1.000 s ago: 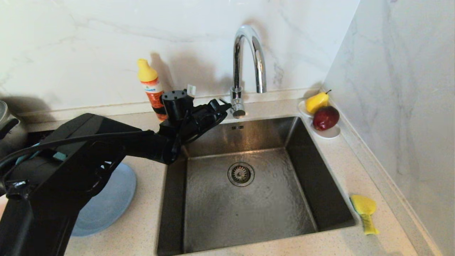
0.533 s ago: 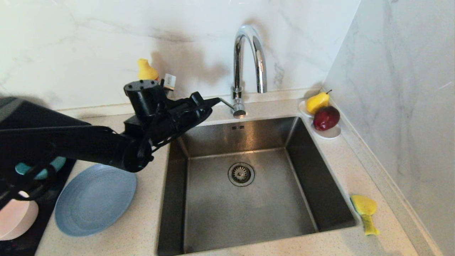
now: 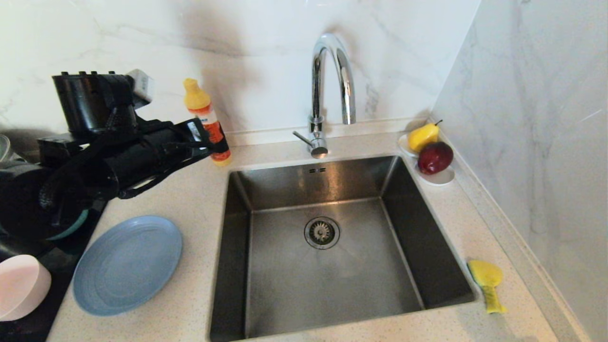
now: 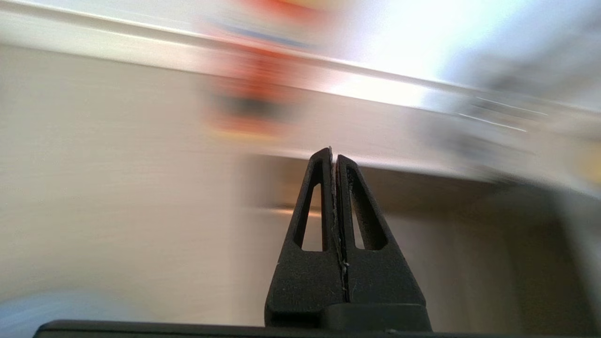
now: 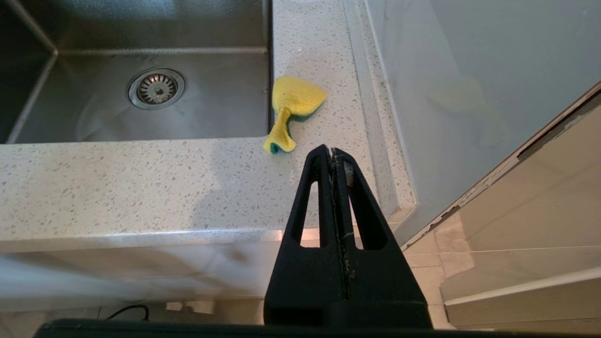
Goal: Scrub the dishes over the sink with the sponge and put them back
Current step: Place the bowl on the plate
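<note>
Left wrist view: left end effector (image 4: pixel 334 157) closed, empty.

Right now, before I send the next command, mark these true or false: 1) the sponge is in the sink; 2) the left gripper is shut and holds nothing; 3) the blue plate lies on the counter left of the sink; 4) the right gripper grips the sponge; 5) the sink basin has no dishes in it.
1) False. The sponge lies on the counter to the right of the sink, outside the basin.
2) True. The left gripper has its fingers together with nothing between them.
3) True. The blue plate lies flat there.
4) False. The right gripper is shut on nothing, apart from the sponge.
5) True. Only the drain shows.
</note>
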### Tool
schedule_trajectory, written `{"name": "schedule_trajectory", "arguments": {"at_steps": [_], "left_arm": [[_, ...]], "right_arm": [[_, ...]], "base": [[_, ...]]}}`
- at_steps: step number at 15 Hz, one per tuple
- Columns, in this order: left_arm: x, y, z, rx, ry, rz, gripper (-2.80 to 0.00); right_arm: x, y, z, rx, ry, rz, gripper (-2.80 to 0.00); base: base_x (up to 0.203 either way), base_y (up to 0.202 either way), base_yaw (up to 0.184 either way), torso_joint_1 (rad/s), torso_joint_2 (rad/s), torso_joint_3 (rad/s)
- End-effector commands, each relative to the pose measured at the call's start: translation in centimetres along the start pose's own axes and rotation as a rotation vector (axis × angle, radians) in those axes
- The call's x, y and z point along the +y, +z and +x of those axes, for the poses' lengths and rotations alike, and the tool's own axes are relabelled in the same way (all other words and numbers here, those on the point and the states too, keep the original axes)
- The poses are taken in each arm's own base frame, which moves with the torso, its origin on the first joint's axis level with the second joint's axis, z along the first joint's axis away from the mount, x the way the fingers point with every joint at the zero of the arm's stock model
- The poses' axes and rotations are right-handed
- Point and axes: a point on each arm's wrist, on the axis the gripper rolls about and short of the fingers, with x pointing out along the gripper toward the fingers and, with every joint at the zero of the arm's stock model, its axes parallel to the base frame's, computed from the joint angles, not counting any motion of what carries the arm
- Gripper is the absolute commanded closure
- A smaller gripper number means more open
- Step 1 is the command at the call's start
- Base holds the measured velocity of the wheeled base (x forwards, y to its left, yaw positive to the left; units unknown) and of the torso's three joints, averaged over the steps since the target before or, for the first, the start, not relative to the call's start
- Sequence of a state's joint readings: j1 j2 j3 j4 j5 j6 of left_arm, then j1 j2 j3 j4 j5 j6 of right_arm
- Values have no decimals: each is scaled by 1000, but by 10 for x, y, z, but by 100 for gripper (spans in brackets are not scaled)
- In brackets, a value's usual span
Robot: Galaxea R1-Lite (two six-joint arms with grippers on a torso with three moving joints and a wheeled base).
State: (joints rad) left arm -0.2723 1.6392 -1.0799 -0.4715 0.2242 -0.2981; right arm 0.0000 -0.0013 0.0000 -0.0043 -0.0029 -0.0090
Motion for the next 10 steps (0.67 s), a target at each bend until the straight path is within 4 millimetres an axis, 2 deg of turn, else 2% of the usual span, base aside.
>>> {"name": "schedule_trajectory", "arguments": {"at_steps": [1,4,6,10], "left_arm": [[32,27,-29,-35,332,51,0],[62,48,-63,45,472,89,0],[81,51,-65,70,532,137,0],[131,54,-61,170,636,187,0]], "right_arm": [[0,0,0,1,0,0,0],[0,0,0,1,0,0,0],[0,0,0,1,0,0,0],[0,0,0,1,0,0,0]], "base": [[0,0,0,0,0,0],[0,0,0,0,0,0],[0,0,0,0,0,0],[0,0,0,0,0,0]]}}
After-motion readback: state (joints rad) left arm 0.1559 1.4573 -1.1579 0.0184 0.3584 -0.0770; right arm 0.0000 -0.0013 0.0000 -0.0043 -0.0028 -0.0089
